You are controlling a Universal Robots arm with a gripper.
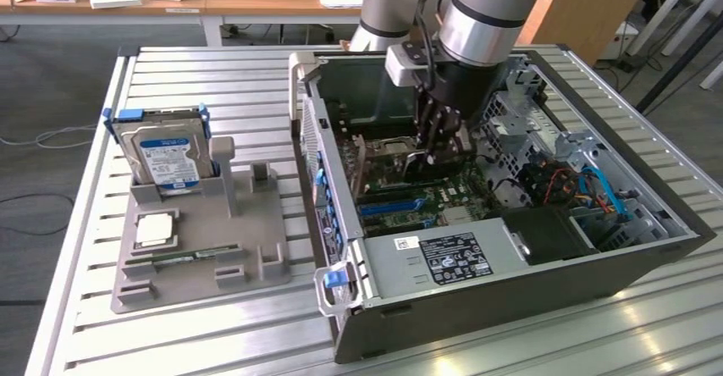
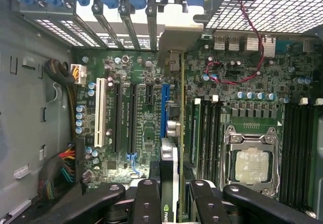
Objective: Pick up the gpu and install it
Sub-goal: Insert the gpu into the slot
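Held edge-on, the gpu (image 2: 180, 133) is a thin card with a green board edge and a silver bracket end (image 2: 170, 62) up by the case's rear slot openings. My gripper (image 2: 174, 196) is shut on it, one black finger (image 2: 146, 201) on each side. The card stands upright just beside the blue expansion slot (image 2: 164, 110) on the motherboard (image 2: 144, 133); whether it sits in a slot I cannot tell. In the exterior view my gripper (image 1: 435, 152) reaches down into the open computer case (image 1: 632, 257), over the motherboard's middle.
A CPU socket (image 2: 251, 163) and memory slots lie beside the card, with a white slot (image 2: 99, 113) on its other side. The power supply (image 1: 452, 257) fills the case's near end. On the exterior view's left, a grey fixture (image 1: 203, 257) holds a blue-framed hard drive (image 1: 168, 152).
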